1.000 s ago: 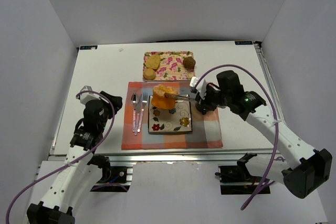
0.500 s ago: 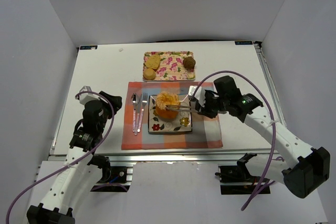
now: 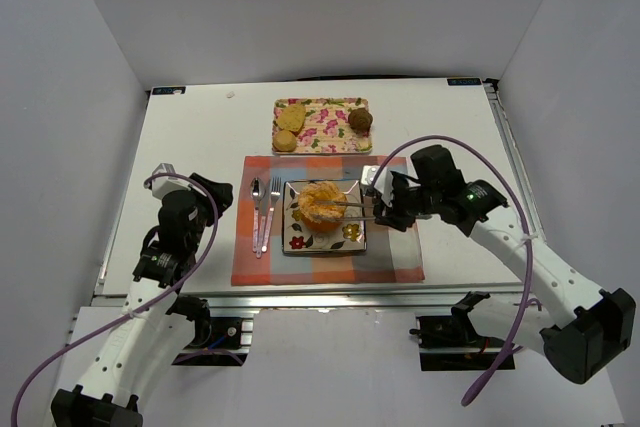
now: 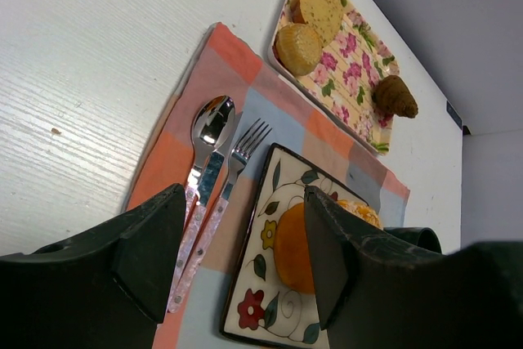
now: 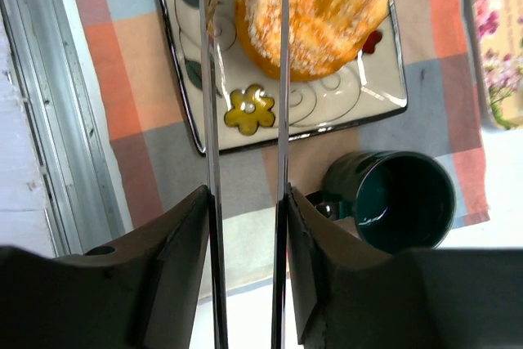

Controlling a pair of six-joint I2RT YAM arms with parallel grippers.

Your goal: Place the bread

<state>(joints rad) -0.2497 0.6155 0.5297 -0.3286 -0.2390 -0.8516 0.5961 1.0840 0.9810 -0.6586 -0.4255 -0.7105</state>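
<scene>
The bread (image 3: 322,204), a large orange-golden bun with a pale ridged top, rests on the flowered square plate (image 3: 300,240). My right gripper (image 3: 386,209) is shut on metal tongs (image 3: 348,205) that reach left to the bun. In the right wrist view, one arm of the tongs (image 5: 212,161) runs just beside the bread (image 5: 319,6) and the other crosses over its edge, above the plate (image 5: 270,128). My left gripper (image 3: 196,197) is open and empty left of the placemat; its view shows the bread (image 4: 294,247) on the plate (image 4: 261,300).
A dark cup (image 5: 400,198) stands right of the plate, under my right gripper. A spoon (image 3: 256,202) and a fork (image 3: 272,202) lie left of the plate on the checked placemat (image 3: 400,257). A floral tray (image 3: 320,125) behind holds tan rolls (image 3: 290,117) and a dark croissant (image 3: 360,119).
My right gripper has lowered the bread in the tongs from above the plate's far edge down onto the plate. The left arm has not moved.
</scene>
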